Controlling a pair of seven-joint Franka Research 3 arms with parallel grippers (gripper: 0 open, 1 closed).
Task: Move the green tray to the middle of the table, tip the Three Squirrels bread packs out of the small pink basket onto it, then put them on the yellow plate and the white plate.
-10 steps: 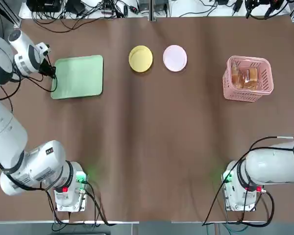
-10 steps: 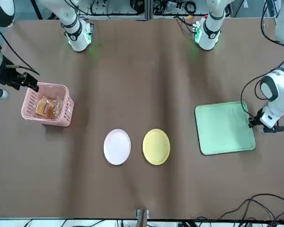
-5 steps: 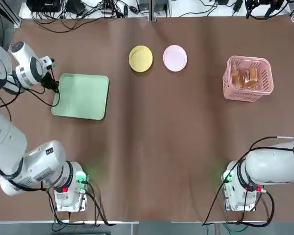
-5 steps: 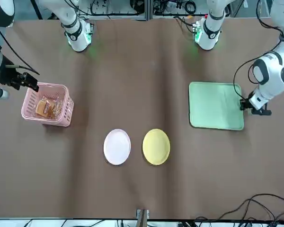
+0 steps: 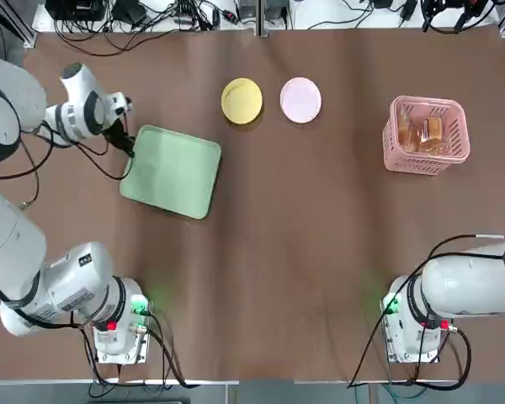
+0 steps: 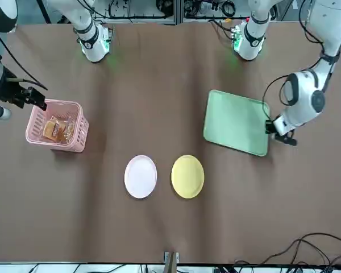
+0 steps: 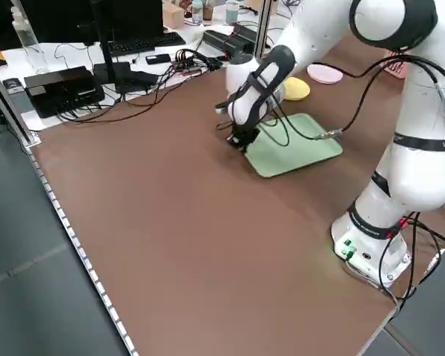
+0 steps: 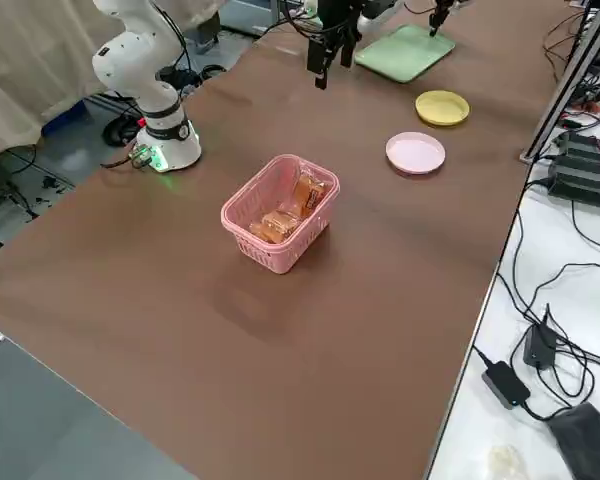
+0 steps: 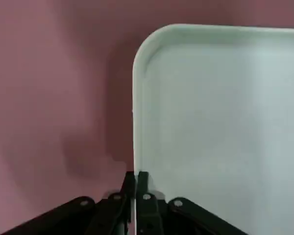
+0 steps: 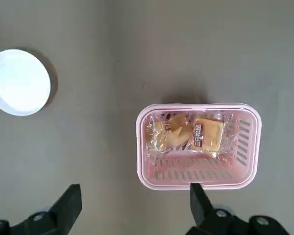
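Note:
The green tray [image 5: 172,172] lies flat and skewed, left of the table's middle. My left gripper [image 5: 128,147] is shut on the rim of its left edge; the left wrist view shows the fingertips [image 9: 135,178] pinching the tray [image 9: 220,122] there. At the far right stands the small pink basket [image 5: 417,162] with the bread packs [image 5: 425,133] inside. My right gripper [image 10: 134,196] hangs open above the basket [image 10: 196,174], apart from it. The yellow plate [image 5: 241,101] and the white plate [image 5: 300,99] sit side by side at the far middle, both bare.
Cables and electronics [image 5: 151,17] line the far edge beyond the table. Both arm bases [image 5: 118,324] stand at the near edge. Bare brown tabletop [image 5: 303,236] stretches between the tray and the basket.
My left gripper has dragged the tray to the right and a little nearer the robot, turning it askew. The right arm, basket and plates have not moved.

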